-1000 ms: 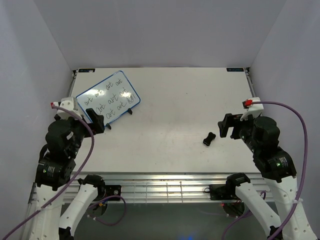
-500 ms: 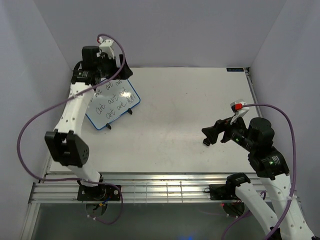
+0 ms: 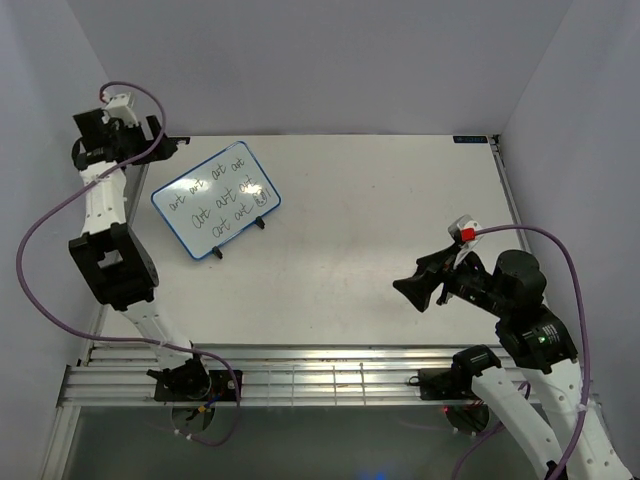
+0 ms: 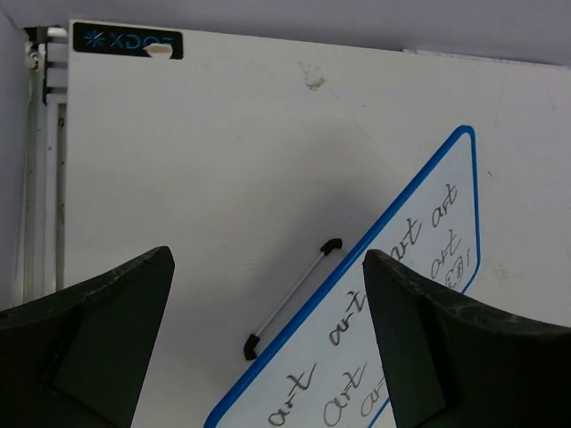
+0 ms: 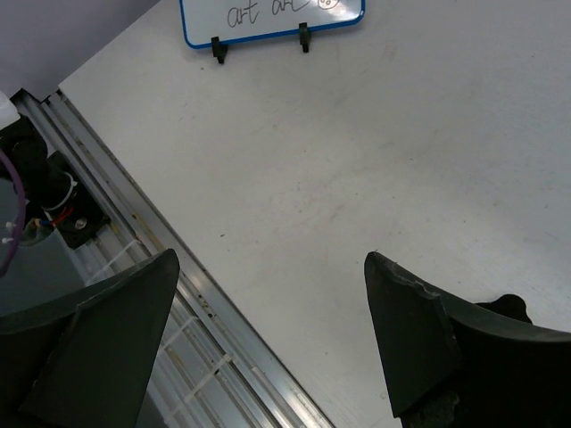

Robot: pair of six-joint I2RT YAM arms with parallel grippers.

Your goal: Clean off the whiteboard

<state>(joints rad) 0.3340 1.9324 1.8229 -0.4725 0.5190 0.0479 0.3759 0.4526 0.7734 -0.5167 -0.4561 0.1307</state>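
Note:
The whiteboard [image 3: 215, 200] has a blue rim and black "art" scribbles, and leans on its stand at the back left of the table. It also shows in the left wrist view [image 4: 428, 232] and at the top of the right wrist view [image 5: 268, 13]. My left gripper [image 3: 155, 140] is open and empty, held high at the back left corner, behind the board [image 4: 268, 259]. My right gripper [image 3: 415, 285] is open and empty above the table's right front [image 5: 272, 259]. The small black eraser block is hidden under it in the top view.
The board's thin wire stand [image 4: 290, 299] sticks out behind it, and its black feet [image 3: 262, 222] rest on the table. The metal rail [image 5: 134, 241] runs along the table's near edge. Purple walls close in the left, back and right sides.
My left arm swung from the front left, over the board, to the back left corner. My right gripper moved left and forward over the spot where the eraser lay.

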